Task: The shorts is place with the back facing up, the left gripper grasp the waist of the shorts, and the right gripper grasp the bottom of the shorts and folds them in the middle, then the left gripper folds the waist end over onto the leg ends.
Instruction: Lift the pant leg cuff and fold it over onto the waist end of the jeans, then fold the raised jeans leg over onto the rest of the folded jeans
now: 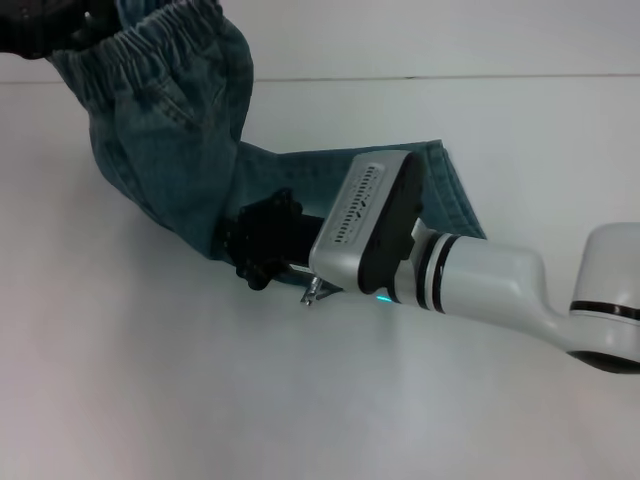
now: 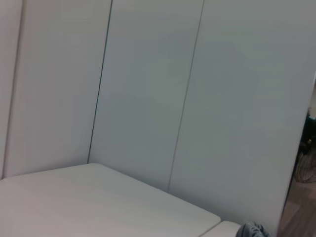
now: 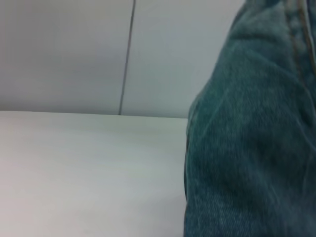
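Blue denim shorts stretched diagonally from upper left of the head view toward centre right, gathered waistband lifted at upper left, leg hems lying on the white table. Left gripper mostly cut off at the top left corner, holding the waistband. Right gripper at centre, black, against the lower fabric edge, fingers hidden, hold unclear. Right part of right wrist view filled with blurred denim.

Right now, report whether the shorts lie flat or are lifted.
Partly lifted: the waist of the shorts hangs raised at the left gripper, denim draping down; leg ends rest on the table.
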{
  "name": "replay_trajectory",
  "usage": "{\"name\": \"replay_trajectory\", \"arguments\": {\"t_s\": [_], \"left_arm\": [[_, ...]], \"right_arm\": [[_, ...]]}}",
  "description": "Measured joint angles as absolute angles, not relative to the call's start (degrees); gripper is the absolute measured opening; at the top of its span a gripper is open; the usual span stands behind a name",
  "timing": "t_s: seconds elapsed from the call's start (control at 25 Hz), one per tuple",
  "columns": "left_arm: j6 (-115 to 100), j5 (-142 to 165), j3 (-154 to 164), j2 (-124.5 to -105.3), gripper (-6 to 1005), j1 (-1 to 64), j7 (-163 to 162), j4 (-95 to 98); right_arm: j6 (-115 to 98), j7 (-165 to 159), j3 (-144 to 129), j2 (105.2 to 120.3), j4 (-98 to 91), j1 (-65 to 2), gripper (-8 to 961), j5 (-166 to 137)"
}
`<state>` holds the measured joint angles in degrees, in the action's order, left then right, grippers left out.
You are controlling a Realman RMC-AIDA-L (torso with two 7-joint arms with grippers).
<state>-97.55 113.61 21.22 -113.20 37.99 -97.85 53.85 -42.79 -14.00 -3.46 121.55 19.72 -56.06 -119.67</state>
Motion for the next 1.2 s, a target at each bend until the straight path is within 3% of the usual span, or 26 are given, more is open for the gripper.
{"name": "replay_trajectory", "arguments": {"t_s": [0.64,1.2], "left_arm": [[-97.69,111.55,22.60,-114.27,23,37.60,-98.61,55.43],[-88.90,112.08,31.68,-115.16,29,36.35,-100.47,54.11]], "right_arm": [[-38.84,-18.55,2.06,121.55,21.66,-59.45,-1,-131.40],[-55.19,-25.78,3.25,119.90,9.00,-48.88,-1,-131.22]]}}
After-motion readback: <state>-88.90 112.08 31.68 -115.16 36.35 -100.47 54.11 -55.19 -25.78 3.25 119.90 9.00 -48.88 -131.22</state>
